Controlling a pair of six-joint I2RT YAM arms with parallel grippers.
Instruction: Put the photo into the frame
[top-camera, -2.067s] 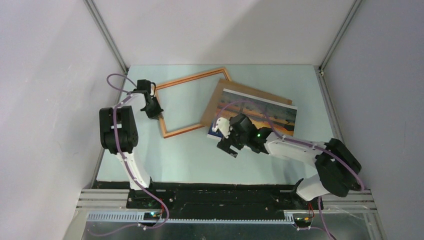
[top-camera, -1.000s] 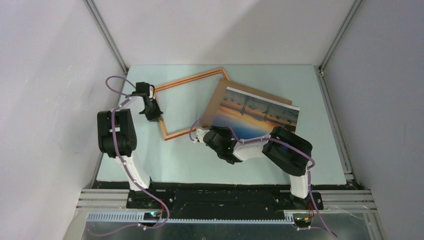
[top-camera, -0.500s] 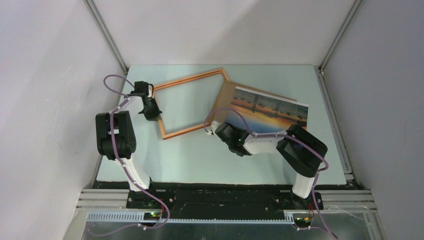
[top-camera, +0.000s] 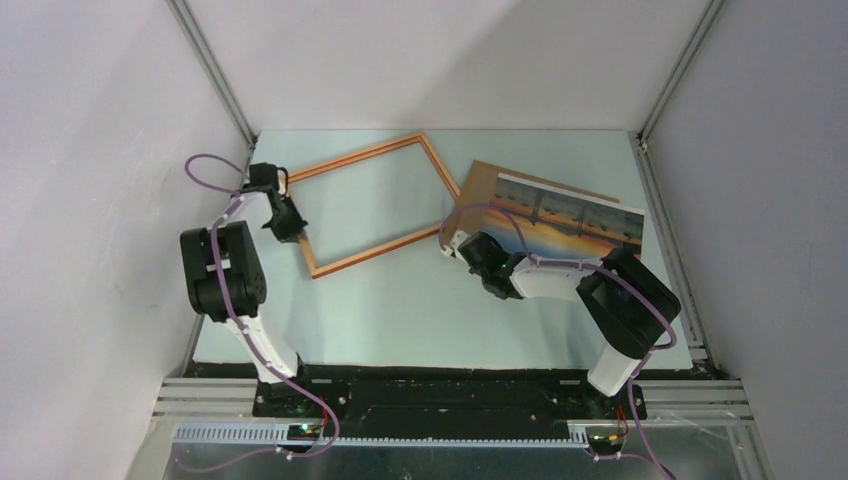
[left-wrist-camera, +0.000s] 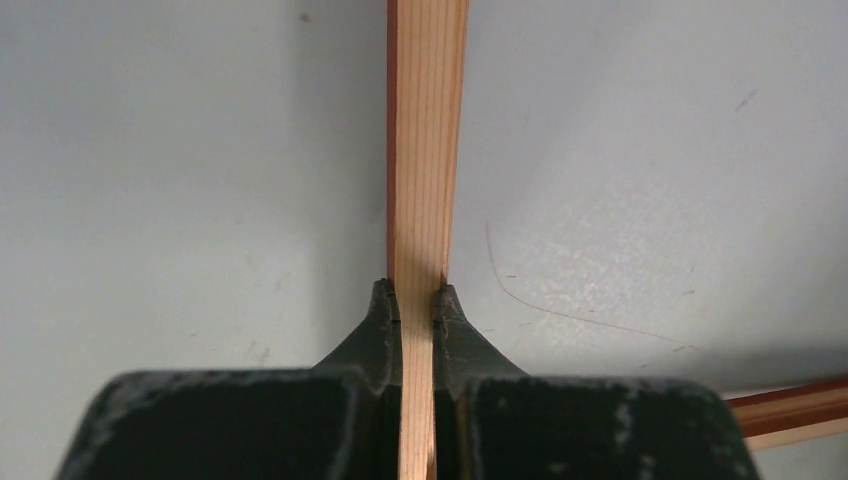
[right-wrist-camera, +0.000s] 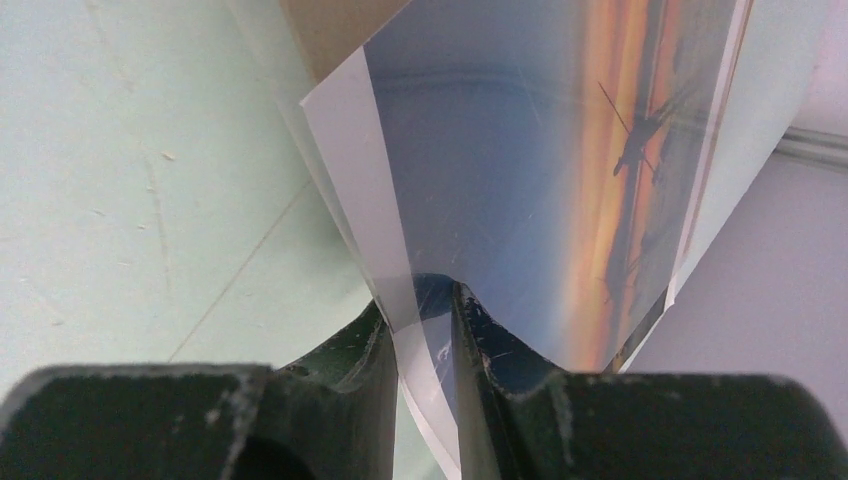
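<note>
So, starting from my left: my left pincer (top-camera: 284, 224) is clamped shut on the frame (top-camera: 356, 158). It has the short left-hand rail, and in the left wrist view the wood (left-wrist-camera: 425, 150) runs straight out ahead between the jaws. From that grip the frame's long axis stretches off to the pincer's right, slanting a bit toward the far side. It looks like it's lying flat on the surface (top-camera: 400, 310).

Next is a strip of bare surface, then my right pincer (top-camera: 463, 244). The frame's nearest corner sits to the left of this pincer, close but not touching, so the right arm is clearly the closer one to the photo.

The right pincer is closed on the photo (top-camera: 572, 226), pinching its white-bordered long edge. The print's long axis runs away from that pincer to the right, tilted the opposite way to the frame, picture side up. The sheet bows up from the pinch. The rest seems to lie over the brown backing board (top-camera: 481, 186), which peeks out just beyond the pincer.

My guess is it all turns on that gap. The photo has to travel left from the right pincer and rotate so its long side lines up with the frame's rails, while the left drags the frame to the left.
</note>
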